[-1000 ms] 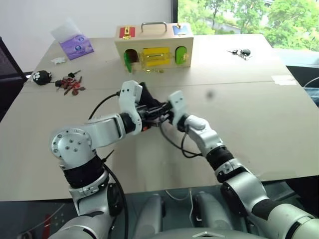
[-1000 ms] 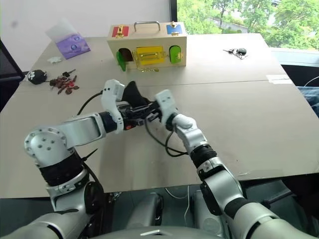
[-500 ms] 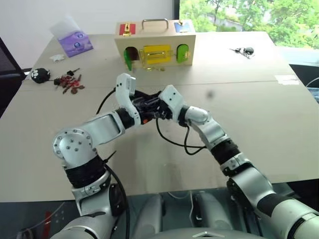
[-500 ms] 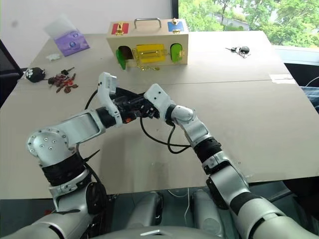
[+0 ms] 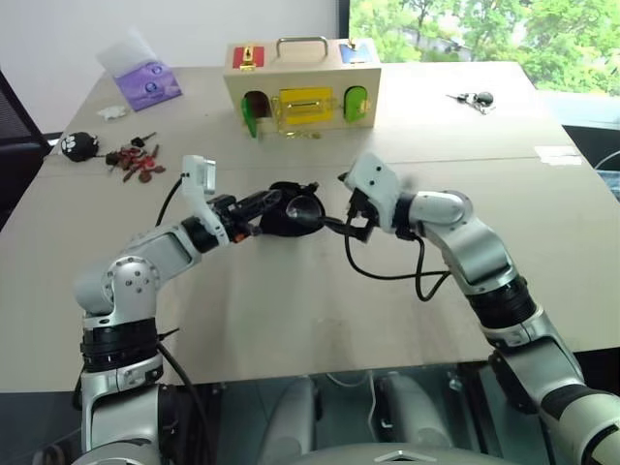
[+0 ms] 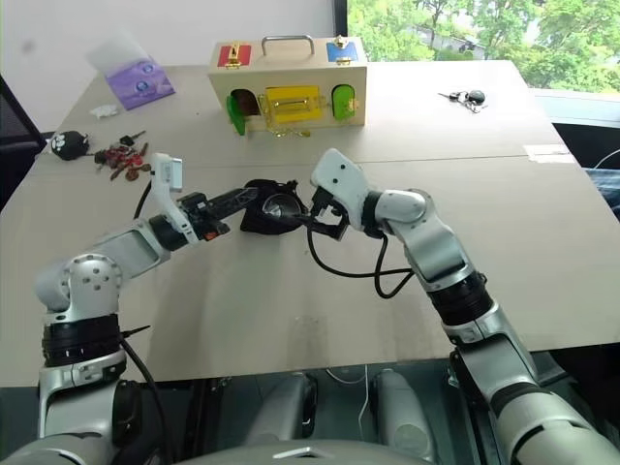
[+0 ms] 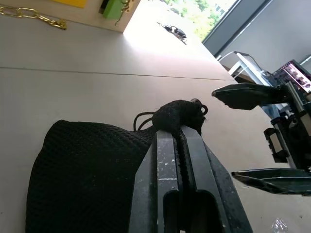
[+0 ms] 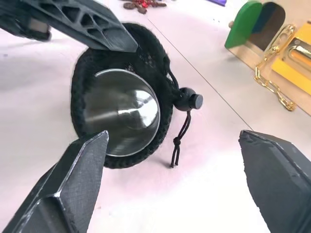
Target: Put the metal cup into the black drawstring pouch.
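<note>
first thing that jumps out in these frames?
Mid-table, the metal cup sits inside the black pouch, its shiny inside showing through the mouth. The left gripper is shut on the pouch's rim, while the right gripper hangs open just beside it. Behind stands a wooden latch box.

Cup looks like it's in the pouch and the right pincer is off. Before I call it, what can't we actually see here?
- How deep the metal cup sits: the black drawstring pouch wraps its sides, right wrist view.
- Pinched pouch cloth: inside the left pincer, shut on it, left wrist view.
- Pouch underside and table contact: unclear in the head views.
- Wooden box latches: too small.

The right pincer is open, clear of the pouch.
</note>
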Robot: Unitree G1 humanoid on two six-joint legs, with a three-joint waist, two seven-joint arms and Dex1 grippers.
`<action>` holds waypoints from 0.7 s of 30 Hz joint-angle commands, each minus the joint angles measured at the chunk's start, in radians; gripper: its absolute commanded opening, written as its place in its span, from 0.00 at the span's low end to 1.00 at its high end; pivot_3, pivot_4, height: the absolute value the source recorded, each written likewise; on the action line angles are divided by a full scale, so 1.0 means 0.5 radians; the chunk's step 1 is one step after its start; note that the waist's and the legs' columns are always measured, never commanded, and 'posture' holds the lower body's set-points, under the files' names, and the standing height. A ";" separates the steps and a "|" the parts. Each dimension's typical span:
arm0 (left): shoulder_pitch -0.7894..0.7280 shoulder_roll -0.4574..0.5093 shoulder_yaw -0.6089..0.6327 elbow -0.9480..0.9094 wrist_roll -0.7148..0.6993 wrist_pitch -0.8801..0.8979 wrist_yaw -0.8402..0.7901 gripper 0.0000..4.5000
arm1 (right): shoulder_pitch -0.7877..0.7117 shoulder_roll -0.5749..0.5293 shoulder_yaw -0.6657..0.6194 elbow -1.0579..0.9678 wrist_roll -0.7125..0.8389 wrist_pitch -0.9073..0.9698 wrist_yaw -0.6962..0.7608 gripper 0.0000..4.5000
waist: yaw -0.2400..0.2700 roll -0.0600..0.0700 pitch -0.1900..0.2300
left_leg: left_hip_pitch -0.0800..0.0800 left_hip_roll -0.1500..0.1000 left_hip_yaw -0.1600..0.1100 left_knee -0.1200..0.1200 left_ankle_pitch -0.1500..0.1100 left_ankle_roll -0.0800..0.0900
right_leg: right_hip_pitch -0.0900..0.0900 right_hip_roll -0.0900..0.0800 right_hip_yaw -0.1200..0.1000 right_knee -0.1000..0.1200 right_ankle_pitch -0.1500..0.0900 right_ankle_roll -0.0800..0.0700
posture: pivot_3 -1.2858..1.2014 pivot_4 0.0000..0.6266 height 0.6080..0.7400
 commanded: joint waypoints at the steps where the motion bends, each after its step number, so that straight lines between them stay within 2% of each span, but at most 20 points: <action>1: -0.017 0.087 -0.029 0.031 0.065 -0.091 -0.119 0.00 | 0.046 0.029 -0.041 0.040 0.044 -0.051 -0.025 0.99 | -0.002 0.000 0.000 | 0.000 0.000 0.001 0.000 0.000 0.000 | 0.000 0.000 0.001 0.000 0.000 0.000 | 0.52 0.24 1.00; 7: 0.010 0.143 -0.036 -0.024 0.068 -0.079 -0.201 0.00 | 0.053 0.003 0.054 0.284 -0.154 -0.360 -0.144 0.99 | -0.001 0.000 0.000 | 0.000 0.001 0.001 0.000 0.000 0.001 | 0.000 0.000 0.001 0.000 0.000 0.000 | 0.52 0.24 1.00; 13: 0.144 0.221 -0.025 -0.238 -0.031 -0.017 -0.330 0.00 | -0.044 0.143 0.036 0.737 -0.252 -0.896 -0.329 0.99 | -0.006 0.000 0.000 | 0.001 0.003 0.002 0.000 0.000 0.000 | 0.000 0.001 0.002 0.001 0.000 0.000 | 0.52 0.24 1.00; 16: 0.213 0.235 -0.023 -0.318 -0.048 -0.018 -0.338 0.00 | -0.053 0.221 0.020 0.832 -0.181 -1.062 -0.246 0.99 | -0.007 0.000 0.000 | 0.001 0.004 0.001 0.000 0.000 0.000 | 0.000 0.001 0.003 0.001 0.000 0.000 | 0.52 0.24 1.00; 21: 0.309 0.239 -0.008 -0.381 -0.040 -0.035 -0.331 0.00 | 0.000 0.316 0.020 0.797 -0.072 -1.132 -0.107 0.99 | -0.005 0.000 0.000 | 0.001 0.005 0.001 0.000 0.000 0.000 | 0.000 0.001 0.002 0.001 0.000 0.000 | 0.52 0.24 1.00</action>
